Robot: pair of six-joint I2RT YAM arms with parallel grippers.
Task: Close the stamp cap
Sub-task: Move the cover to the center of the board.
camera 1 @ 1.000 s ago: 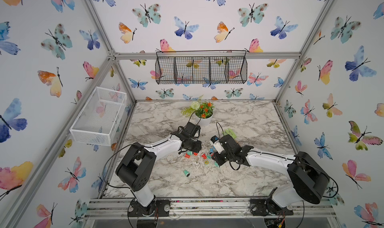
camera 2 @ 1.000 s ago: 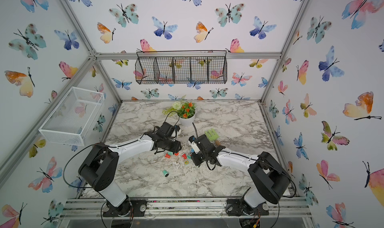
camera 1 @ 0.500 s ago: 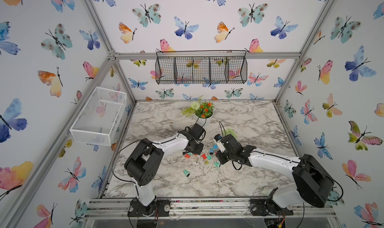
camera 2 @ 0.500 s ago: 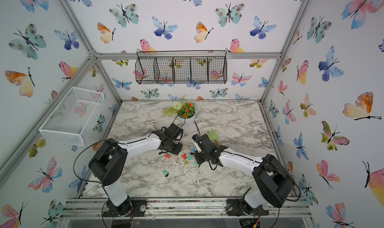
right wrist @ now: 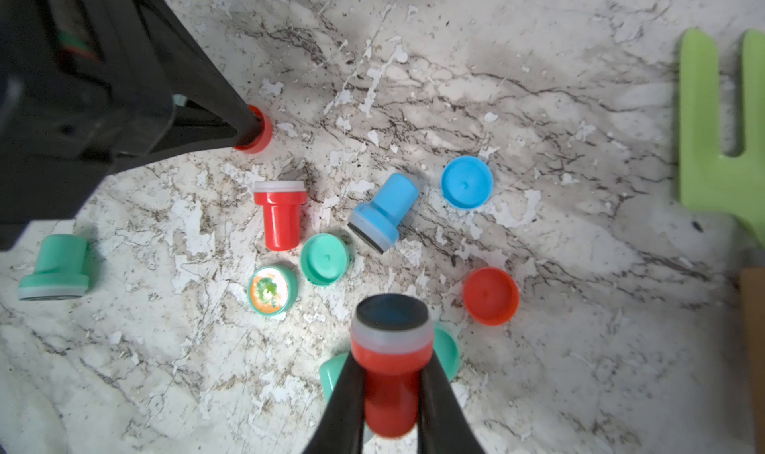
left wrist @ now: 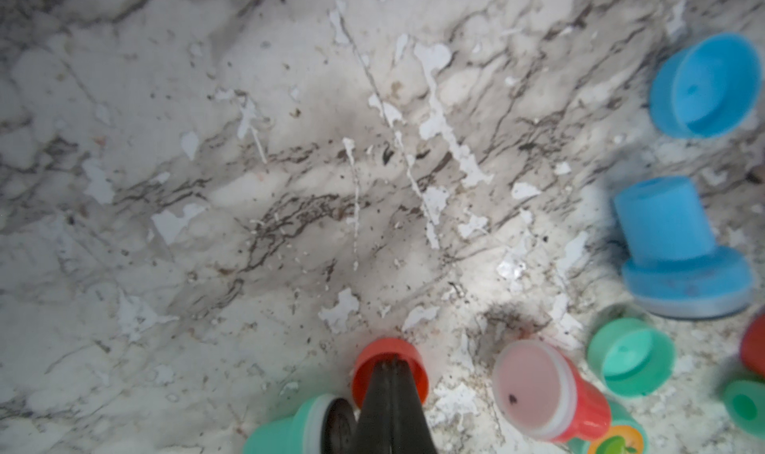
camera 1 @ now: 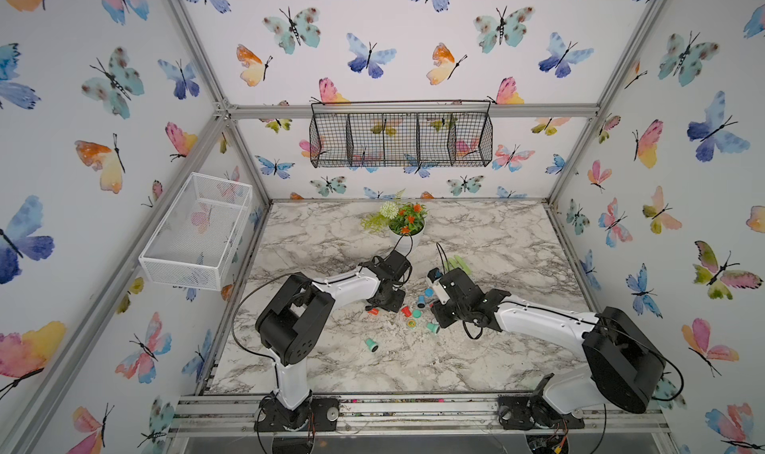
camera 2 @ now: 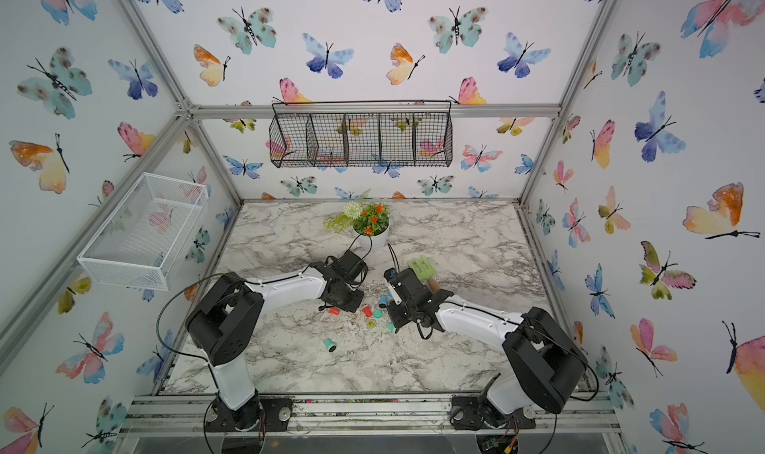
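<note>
**Fingers in cap, stamp in hand: mate them next**

right gripper (right wrist: 393, 361): clamped on the red stamp (right wrist: 389, 402) by its handle. The pad end with its white collar points away from the wrist and is held above the desk (camera 1: 496, 348). The collar is clear of the fingers, good.

left gripper (left wrist: 389, 367): closed to a sliver inside the mouth of the red cap (left wrist: 389, 348). It looks like both fingers are inside the wall. The cap seems mouth-up and resting on the desk, on the left-edge side of the pile.

The pile sits mid-desk between the arms, a bit nearer the front edge: second red stamp (right wrist: 281, 216), blue stamp (right wrist: 383, 211), blue cap (right wrist: 467, 182), green cap (right wrist: 325, 259). The spare red cap (right wrist: 490, 294) lies near the held stamp.

How I'd run the step:
- Grip the cap first, then lift it straight up. Neighbours are near, so no dragging.
- The cap is not gripped yet. Move slowly and check tilt before the approach.
- Bring mouth and pad face to face, axes in line, then push along the axis only.
- The inside fingers will likely block full seating. Start the cap on the collar, let go, then press its flat top home.
- Risk: a cocked cap jams on the collar or pops out of the grip.
</note>
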